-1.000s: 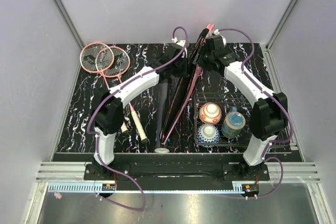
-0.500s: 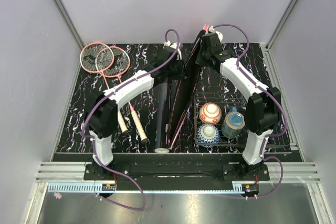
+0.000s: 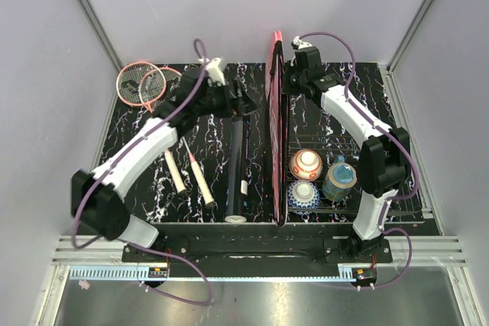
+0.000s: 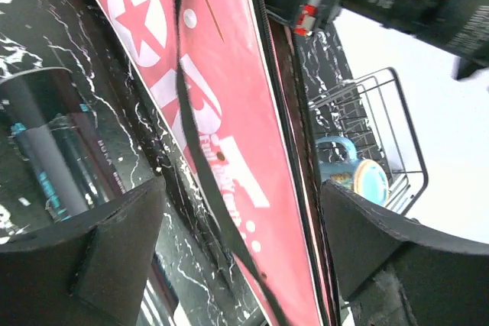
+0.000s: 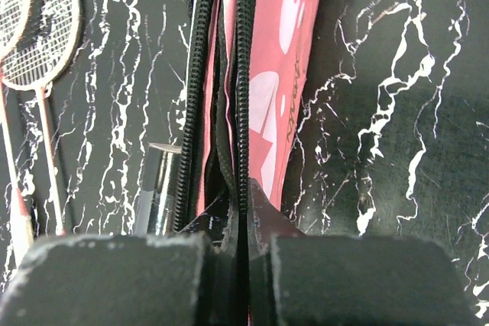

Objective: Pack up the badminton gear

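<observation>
Two claws to report, findings taken from the largest item down. The marbled table [image 3: 130, 188] carries everything. The pink racket cover [image 3: 277, 150] stands on its long edge down the middle, running from the far side toward my bases. The black tube [image 3: 238, 158] lies flat just to its left, apart from it. The two rackets [image 3: 145, 84] lie further left, heads at the far corner, not yet packed. The wire basket [image 3: 336, 188] sits right of the cover and is no concern of mine. My right claw [image 5: 243, 204] is clenched on the cover's zipped edge [image 5: 243, 74] at the far end, keeping it upright. My left claw [image 4: 237, 219] is released, fingers spread wide and gripping nothing, beside the cover's left face. I judge the step in hand to be presenting the cover for loading. The next move likely calls for the left claw to fetch a racket while the right keeps its grip; if that grip slackens, the cover may topple.
</observation>
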